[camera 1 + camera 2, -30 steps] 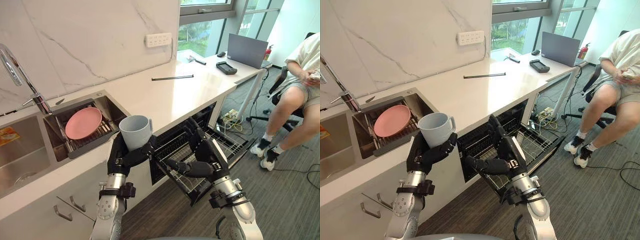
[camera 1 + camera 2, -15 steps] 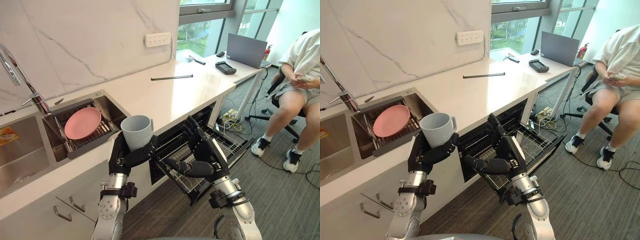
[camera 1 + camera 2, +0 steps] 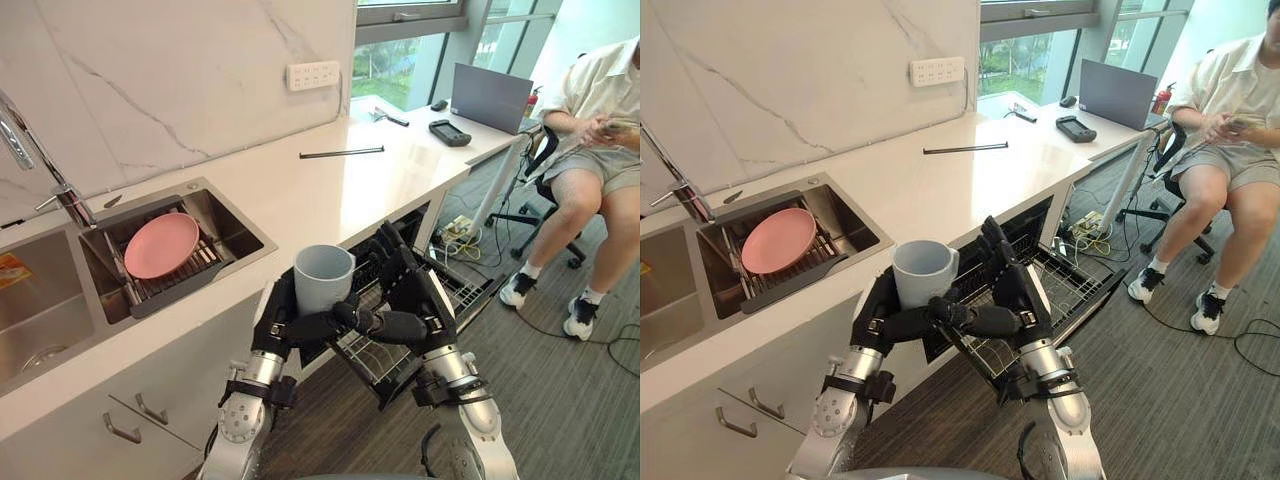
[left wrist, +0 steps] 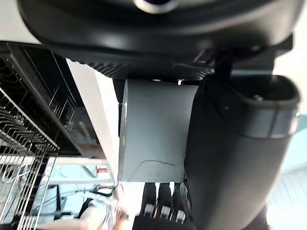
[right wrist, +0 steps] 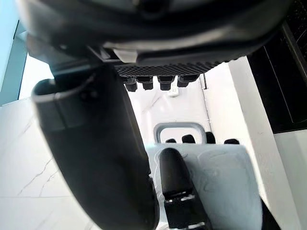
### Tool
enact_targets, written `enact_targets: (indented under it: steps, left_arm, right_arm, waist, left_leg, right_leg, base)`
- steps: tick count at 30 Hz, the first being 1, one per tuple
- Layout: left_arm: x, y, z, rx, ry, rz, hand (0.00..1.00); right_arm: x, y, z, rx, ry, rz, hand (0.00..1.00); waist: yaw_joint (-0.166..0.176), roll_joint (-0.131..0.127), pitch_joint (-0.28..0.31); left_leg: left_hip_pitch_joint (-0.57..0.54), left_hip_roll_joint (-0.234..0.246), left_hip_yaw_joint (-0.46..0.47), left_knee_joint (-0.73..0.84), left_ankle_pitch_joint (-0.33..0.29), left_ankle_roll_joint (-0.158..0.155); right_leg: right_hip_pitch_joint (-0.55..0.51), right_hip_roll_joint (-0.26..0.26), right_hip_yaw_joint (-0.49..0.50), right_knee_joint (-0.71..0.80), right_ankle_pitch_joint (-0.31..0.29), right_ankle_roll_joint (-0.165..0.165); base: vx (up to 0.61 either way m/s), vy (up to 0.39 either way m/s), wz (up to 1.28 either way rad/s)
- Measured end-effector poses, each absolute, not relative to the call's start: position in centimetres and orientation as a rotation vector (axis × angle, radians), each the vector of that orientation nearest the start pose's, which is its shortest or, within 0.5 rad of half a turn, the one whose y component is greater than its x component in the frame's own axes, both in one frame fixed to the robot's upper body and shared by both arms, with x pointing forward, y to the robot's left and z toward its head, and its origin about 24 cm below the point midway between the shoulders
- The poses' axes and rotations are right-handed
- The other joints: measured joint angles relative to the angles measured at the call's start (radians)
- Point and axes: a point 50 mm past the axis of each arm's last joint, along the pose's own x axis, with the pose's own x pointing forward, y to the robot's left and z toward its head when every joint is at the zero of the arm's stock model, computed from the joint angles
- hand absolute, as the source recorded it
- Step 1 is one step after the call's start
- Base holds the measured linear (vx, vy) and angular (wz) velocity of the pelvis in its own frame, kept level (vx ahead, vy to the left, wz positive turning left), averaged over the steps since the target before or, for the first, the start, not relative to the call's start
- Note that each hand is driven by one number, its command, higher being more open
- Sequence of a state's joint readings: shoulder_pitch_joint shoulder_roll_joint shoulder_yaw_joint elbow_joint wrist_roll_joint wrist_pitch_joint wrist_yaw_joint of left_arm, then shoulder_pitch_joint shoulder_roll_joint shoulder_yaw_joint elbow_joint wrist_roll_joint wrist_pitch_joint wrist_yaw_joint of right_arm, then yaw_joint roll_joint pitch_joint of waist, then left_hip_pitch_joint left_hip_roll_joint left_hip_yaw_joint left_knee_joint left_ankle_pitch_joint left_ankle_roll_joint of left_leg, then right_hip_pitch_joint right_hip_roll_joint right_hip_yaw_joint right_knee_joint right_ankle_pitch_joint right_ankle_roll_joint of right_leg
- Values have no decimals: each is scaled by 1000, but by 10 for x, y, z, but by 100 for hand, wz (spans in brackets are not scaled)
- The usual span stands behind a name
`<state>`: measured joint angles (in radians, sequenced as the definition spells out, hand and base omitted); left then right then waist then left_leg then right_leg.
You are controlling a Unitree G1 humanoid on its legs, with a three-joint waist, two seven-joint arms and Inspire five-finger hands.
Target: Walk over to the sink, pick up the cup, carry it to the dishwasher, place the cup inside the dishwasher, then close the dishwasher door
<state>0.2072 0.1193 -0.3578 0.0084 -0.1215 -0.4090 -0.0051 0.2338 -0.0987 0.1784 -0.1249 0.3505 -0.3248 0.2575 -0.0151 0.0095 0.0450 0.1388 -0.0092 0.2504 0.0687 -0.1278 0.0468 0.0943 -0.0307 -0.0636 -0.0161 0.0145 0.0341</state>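
Cup (image 3: 322, 278) upright, mouth at 12 o'clock, clasped round its lower wall by the curled left hand (image 3: 285, 325) just out from the counter (image 3: 330, 200); pulled-out dishwasher rack (image 3: 468, 292) lies lower, toward 4 o'clock of it, with the right hand (image 3: 415, 305) spread and empty at 3 o'clock, the nearer one to the rack.

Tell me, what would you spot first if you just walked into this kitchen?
The grey cup jumps out first: the left hand holds it upright at the counter's edge, right by the open dishwasher, with the right hand open beside it. Next comes the pink plate lying on the rack in the sink, and a person sitting on a chair at the far right.
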Motion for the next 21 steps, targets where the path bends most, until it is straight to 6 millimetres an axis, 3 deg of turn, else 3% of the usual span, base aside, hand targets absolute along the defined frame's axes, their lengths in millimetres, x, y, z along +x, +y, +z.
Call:
enact_targets:
  steps: [17, 18, 21]
  left_arm:
    - [194, 88, 27, -90, -145, -349, 0]
    - [194, 88, 27, -91, -145, -349, 0]
    - [194, 88, 27, -93, -143, -348, 0]
  right_arm:
    - [202, -122, 50, 248, -205, 274, 100]
    - [202, -121, 49, 237, -195, 273, 0]
    - [202, -120, 48, 231, -186, 272, 0]
  waist:
    - [0, -11, -1]
    - [0, -14, 1]
    - [-1, -23, 3]
  left_leg:
    - [-2, 1, 1, 0, 0, 0]
    - [-2, 1, 1, 0, 0, 0]
    - [-3, 1, 1, 0, 0, 0]
  right_leg:
    - [-3, 1, 1, 0, 0, 0]
    - [-3, 1, 1, 0, 0, 0]
    - [-3, 1, 1, 0, 0, 0]
  base:
    - [0, 0, 0]
    - [0, 0, 0]
    - [0, 0, 0]
